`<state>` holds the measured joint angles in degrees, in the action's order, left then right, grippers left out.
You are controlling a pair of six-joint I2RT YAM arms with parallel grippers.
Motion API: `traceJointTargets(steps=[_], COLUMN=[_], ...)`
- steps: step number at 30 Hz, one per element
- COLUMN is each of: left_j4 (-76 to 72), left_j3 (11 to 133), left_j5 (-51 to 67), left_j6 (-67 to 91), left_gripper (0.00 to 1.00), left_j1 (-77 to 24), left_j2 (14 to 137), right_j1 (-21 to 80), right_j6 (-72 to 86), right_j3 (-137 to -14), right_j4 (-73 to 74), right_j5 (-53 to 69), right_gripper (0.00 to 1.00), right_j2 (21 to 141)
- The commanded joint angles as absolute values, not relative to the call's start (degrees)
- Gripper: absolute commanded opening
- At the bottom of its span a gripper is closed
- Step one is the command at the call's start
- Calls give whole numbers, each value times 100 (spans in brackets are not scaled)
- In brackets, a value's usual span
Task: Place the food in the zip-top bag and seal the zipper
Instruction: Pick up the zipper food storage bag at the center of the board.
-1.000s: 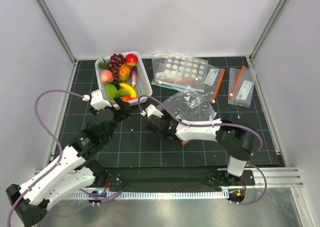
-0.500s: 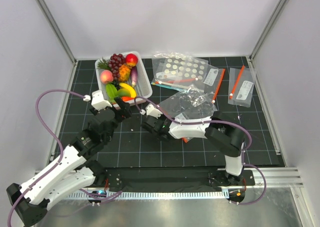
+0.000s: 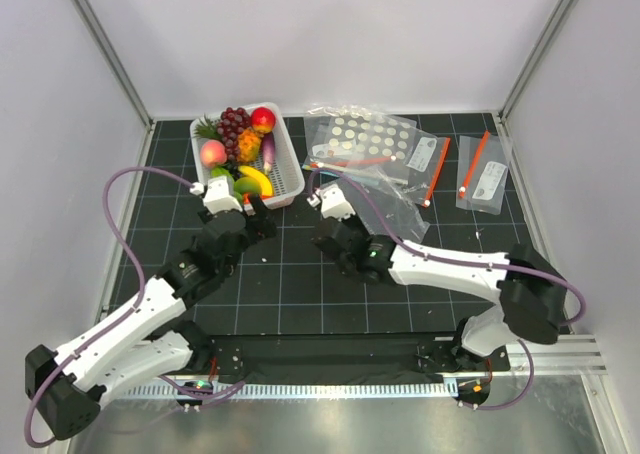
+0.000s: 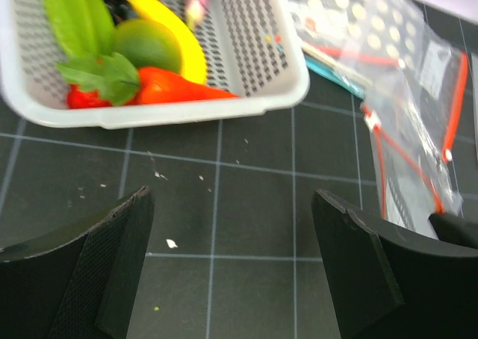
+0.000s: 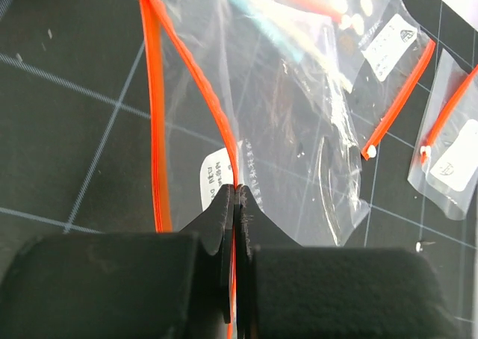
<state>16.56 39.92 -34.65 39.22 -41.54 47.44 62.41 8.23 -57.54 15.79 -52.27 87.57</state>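
The food lies in a white slotted basket [image 3: 288, 152]: a yellow banana [image 4: 170, 31], an orange carrot [image 4: 179, 91], a green piece [image 4: 146, 46] and a pink peach [image 3: 212, 153]. My left gripper [image 4: 231, 227] is open and empty over the mat, just in front of the basket's near wall. The clear zip-top bag [image 5: 299, 152] spreads ahead of my right gripper [image 5: 236, 193]. That gripper is shut on one strip of the orange-red zipper [image 5: 211, 107]. The other strip [image 5: 153, 107] hangs apart to the left, so the mouth gapes. From above, the right gripper [image 3: 335, 214] sits right of the basket.
A clear bag printed with white dots [image 3: 365, 134] lies behind the zip-top bag. Two small labelled bags [image 3: 432, 164] [image 3: 482, 174] with orange-red strips lie at the back right. Grapes and other fruit fill the basket's far end [image 3: 235, 124]. Frame walls close off both sides.
The right gripper has shut on the zipper strip and swung forward and right with the bag's edge. The left arm has shifted a little right along the basket's front, staying open.
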Motion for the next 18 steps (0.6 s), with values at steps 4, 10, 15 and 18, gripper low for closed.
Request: traceJointTargets(steps=[4, 10, 15, 18], left_j4=[888, 844, 992, 1212], left_j3=[4078, 4140, 4218, 4341], left_j5=[-2567, -2391, -2680, -3022], left_j6=[3630, 3533, 3472, 3428], left_gripper=[89, 93, 98, 100], left_j1=[-4131, -4131, -4131, -4140], left_j2=[5255, 5467, 5493, 5502], right_j1=[6170, 6108, 6047, 5986], right_j6=[1230, 1432, 1503, 1503], right_j3=[-5327, -5203, -5063, -4983], right_j4=[976, 862, 773, 756], right_j5=[-5098, -5062, -5080, -5071], right_gripper=[1, 1, 1, 1], right_j2=[7990, 7778, 7576, 7418])
